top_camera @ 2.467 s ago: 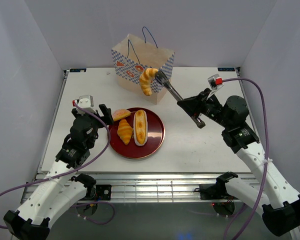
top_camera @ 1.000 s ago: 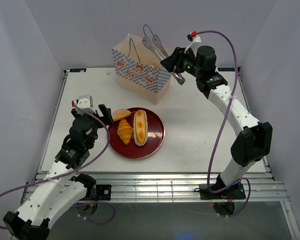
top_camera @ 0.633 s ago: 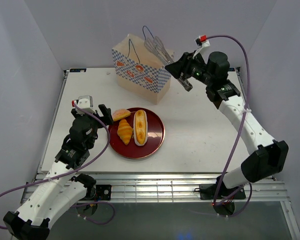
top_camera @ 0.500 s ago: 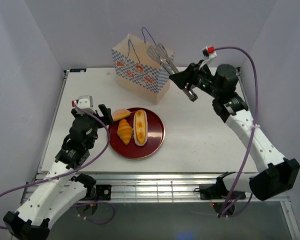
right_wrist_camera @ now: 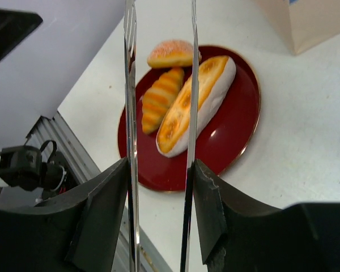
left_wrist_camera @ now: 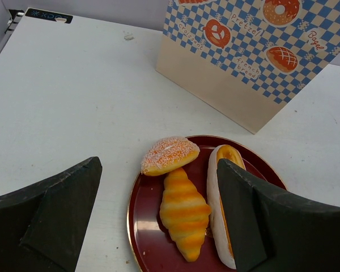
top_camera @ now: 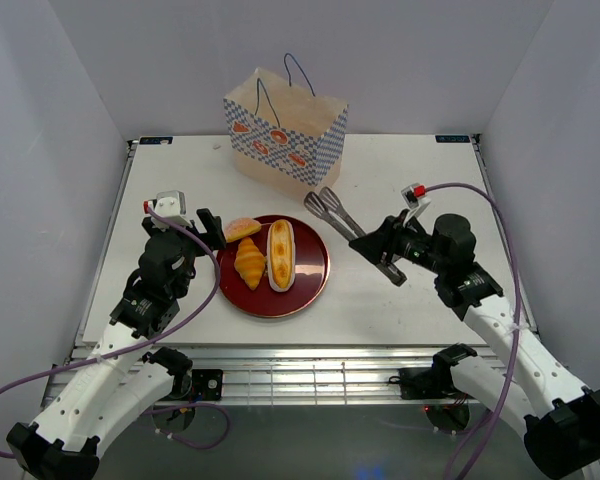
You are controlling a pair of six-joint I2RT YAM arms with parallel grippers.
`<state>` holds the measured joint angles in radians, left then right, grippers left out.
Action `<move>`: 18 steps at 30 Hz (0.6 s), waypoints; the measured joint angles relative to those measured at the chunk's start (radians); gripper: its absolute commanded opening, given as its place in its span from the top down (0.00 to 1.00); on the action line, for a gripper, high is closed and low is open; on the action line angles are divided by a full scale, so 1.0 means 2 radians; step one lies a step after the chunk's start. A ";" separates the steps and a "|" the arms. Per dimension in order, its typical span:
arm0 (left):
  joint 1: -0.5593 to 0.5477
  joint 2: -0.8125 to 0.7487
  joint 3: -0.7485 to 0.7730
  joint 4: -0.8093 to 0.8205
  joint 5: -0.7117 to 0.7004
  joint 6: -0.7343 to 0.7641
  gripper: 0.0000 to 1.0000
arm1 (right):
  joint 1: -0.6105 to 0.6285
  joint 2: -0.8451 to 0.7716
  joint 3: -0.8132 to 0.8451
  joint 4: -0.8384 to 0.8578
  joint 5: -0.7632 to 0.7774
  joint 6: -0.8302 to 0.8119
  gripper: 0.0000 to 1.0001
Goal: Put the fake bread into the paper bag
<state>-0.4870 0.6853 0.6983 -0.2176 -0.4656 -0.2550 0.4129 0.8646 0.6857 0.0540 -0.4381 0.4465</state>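
Nearest, on the left: left gripper (top_camera: 210, 230), fingers spread wide apart, just beside the left rim of the dark red plate (top_camera: 310, 282) and pointed across it. On the right, at much the same depth: right gripper (top_camera: 380, 248), clamped on the handle end of a pair of metal tongs (top_camera: 330, 212). Tongs angled away to the far left, two arms standing apart, tips near the plate's far right rim and short of the bag. From the right wrist, both thin arms seen running over the plate, one in line with the plate's left rim, the other with the loaf; height above them not clear. On the plate, mid-way across the white counter (top_camera: 380, 310): the fake bread (top_camera: 278, 255), three pieces. Croissant (left_wrist_camera: 184, 211) at centre left, oblong golden-topped loaf (left_wrist_camera: 216, 215) just beside it on the right, sugared bun (left_wrist_camera: 170, 154) at the far left rim, appearing to touch the croissant's far end. Farthest back: paper bag (top_camera: 280, 140), upright, blue-white checks, dark cord handles up, close behind the plate
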 measured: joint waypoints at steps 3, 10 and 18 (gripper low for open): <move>0.000 0.000 0.000 0.000 -0.003 0.001 0.07 | 0.002 -0.024 -0.040 -0.004 -0.011 -0.003 0.46; 0.000 0.000 0.000 0.000 -0.015 0.001 0.07 | 0.024 -0.041 -0.066 -0.019 -0.012 -0.042 0.45; 0.000 -0.013 0.000 0.000 -0.047 0.001 0.07 | 0.135 0.021 -0.022 -0.041 0.061 -0.109 0.45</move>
<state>-0.4870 0.6601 0.6983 -0.2176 -0.5606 -0.2535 0.6827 0.9058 0.6418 -0.0288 -0.3164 0.2291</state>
